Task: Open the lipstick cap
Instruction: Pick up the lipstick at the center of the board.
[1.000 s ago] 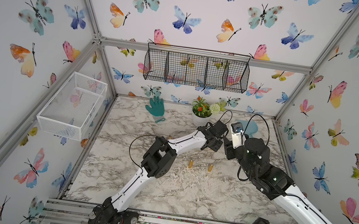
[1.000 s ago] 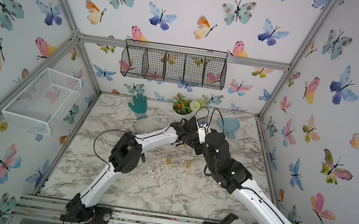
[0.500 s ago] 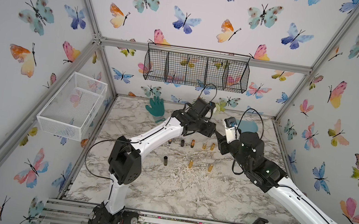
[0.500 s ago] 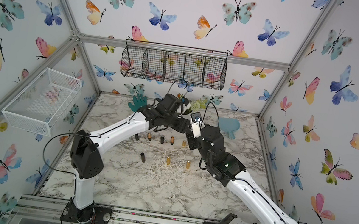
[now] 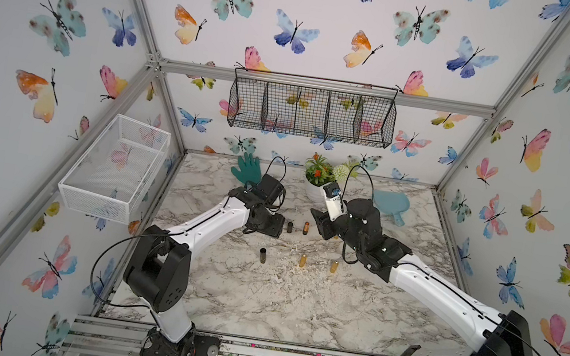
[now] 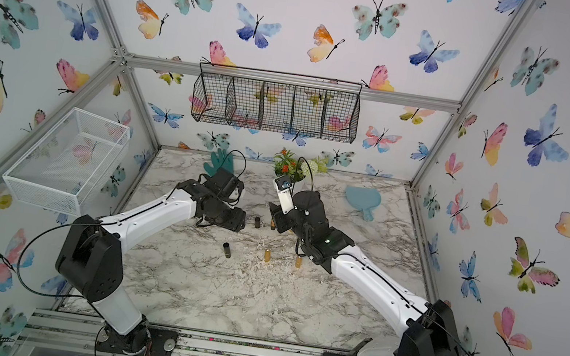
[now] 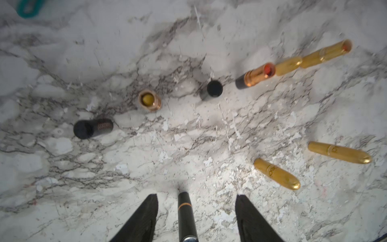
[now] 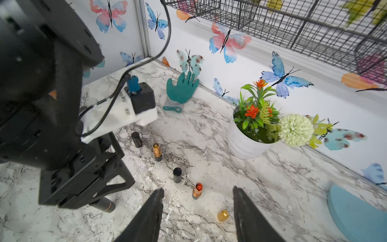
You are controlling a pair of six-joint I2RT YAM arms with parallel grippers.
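A black lipstick tube with a thin orange band (image 7: 186, 213) lies on the marble between the fingers of my left gripper (image 7: 196, 196), touching neither; the gripper is open. The same tube (image 8: 103, 204) pokes out under the left gripper in the right wrist view and is visible in both top views. My right gripper (image 8: 198, 188) is open and empty, high over an uncapped orange lipstick (image 8: 197, 190) and a gold cap (image 8: 222, 215). In both top views the left gripper (image 5: 274, 223) and right gripper (image 5: 322, 226) face each other across a black tube (image 5: 290, 227).
More lipsticks and caps stand around: black ones (image 7: 92, 128) (image 5: 262, 255), an uncapped one (image 7: 149, 100), gold ones (image 7: 276, 174) (image 7: 339, 152). A potted plant (image 8: 247, 144), teal glove (image 8: 181, 89) and blue paddle (image 5: 390, 204) sit at the back. A wire basket (image 5: 313, 108) hangs above.
The left gripper was low over the table and the right one high up one second ago. The left arm swung back, then moved to the left above the table with its jaws wider. The right gripper lowered leftward.
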